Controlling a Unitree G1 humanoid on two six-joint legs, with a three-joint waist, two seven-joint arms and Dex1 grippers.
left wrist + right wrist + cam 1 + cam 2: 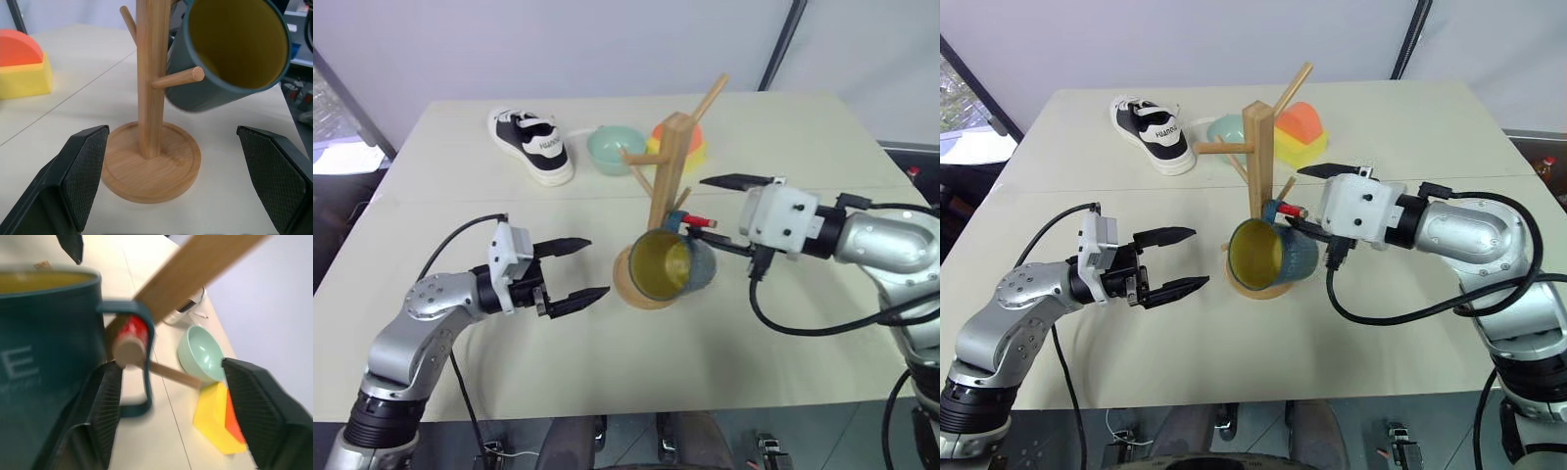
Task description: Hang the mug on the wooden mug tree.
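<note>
Slate-blue mug (1278, 253) – yellow inside, handle on red-tipped peg (131, 339) – both grippers' fingers apart, empty.

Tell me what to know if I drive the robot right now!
Left gripper: open, holding nothing, beside the wooden mug tree.
Right gripper: open, right by the mug's handle, not gripping it.
The mug hangs by its handle on the red-tipped peg, tilted, yellow inside facing the robot.
Done: mug is hung.
Left: probably just pull the right gripper away gently.

mug (672, 264) on wooden mug tree (666, 186), shoe (532, 144) behind
</note>
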